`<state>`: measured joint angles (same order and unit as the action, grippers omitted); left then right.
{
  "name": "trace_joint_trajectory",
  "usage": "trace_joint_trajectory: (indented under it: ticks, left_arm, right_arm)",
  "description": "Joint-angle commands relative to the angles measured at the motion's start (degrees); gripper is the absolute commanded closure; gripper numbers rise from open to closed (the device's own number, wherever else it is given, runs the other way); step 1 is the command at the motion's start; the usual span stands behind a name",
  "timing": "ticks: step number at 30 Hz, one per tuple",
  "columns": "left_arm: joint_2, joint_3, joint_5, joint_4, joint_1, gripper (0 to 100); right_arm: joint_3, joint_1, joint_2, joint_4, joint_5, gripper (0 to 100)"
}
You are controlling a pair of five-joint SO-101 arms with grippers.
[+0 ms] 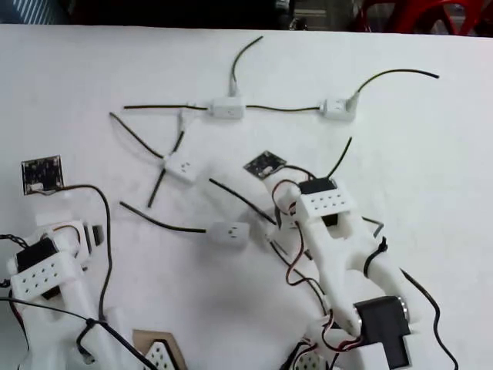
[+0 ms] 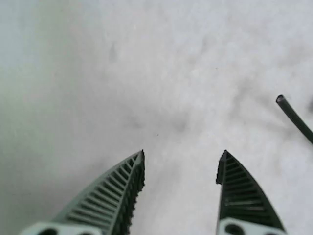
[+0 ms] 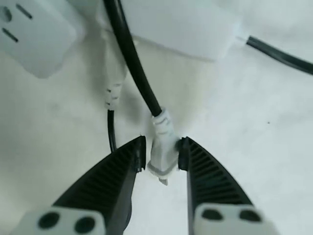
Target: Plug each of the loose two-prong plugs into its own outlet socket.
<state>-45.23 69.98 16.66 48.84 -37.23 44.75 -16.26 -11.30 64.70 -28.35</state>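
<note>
My right gripper (image 3: pixel 161 154) is shut on a small white two-prong plug (image 3: pixel 164 147), whose black cable (image 3: pixel 132 63) runs away over the table. Just beyond it lie a white outlet socket (image 3: pixel 29 29) with its two slots showing and a larger white block (image 3: pixel 181 24) with a cable. In the high view the right arm (image 1: pixel 327 208) stands at the table's middle, beside a loose socket (image 1: pixel 229 233). Farther back lie two sockets (image 1: pixel 228 108) (image 1: pixel 337 108) and another socket (image 1: pixel 182 166). My left gripper (image 2: pixel 181 166) hangs open over bare table at the front left, near a cable end (image 2: pixel 293 117).
Two small dark circuit boards are the wrist cameras on my arms, one on the left (image 1: pixel 42 174) and one on the right arm (image 1: pixel 264 163). Thin black cables (image 1: pixel 162 222) cross the middle. The table's back edge (image 1: pixel 246 27) runs along the top.
</note>
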Motion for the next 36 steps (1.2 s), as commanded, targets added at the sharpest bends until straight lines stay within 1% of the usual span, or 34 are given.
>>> trace_joint_trajectory:
  ticks: [1,4,7,9,15,20,24,31,32,33,36]
  left_arm:
    - [-1.71,-0.18,0.53,-1.05,-0.4,75]
    - [-1.71,-0.18,0.53,-1.05,-0.4,75]
    - [-1.71,-0.18,0.53,-1.05,-0.4,75]
    - [-1.71,-0.18,0.53,-1.05,-0.4,75]
    - [-1.71,-0.18,0.53,-1.05,-0.4,75]
    - [-1.71,-0.18,0.53,-1.05,-0.4,75]
    - [-1.71,-0.18,0.53,-1.05,-0.4,75]
    - [-1.71,-0.18,0.53,-1.05,-0.4,75]
    - [-1.71,-0.18,0.53,-1.05,-0.4,75]
    - [-1.71,-0.18,0.53,-1.05,-0.4,75]
    - [-1.71,-0.18,0.53,-1.05,-0.4,75]
  right_arm:
    - [-0.35,0.66,1.89,-0.92,-0.09,89.4]
    - [-1.76,0.75,5.14,-1.01,-0.09,90.6]
    - [-3.78,0.75,7.78,-1.01,-1.23,96.5]
    - [-4.4,0.84,8.66,-0.92,-2.73,98.2]
    - [-4.4,2.24,6.73,-0.13,-3.25,97.6]
    - [-4.4,1.89,4.26,4.35,-3.25,90.6]
    - [-4.4,2.24,3.3,4.44,-3.34,93.7]
    - [-4.4,2.24,3.56,4.35,-3.34,95.0]
    - [-4.4,2.24,3.56,4.35,-3.34,96.4]
    - [-4.4,2.24,3.21,4.35,-3.78,98.3]
    - [-5.45,2.68,1.1,5.41,-6.42,98.3]
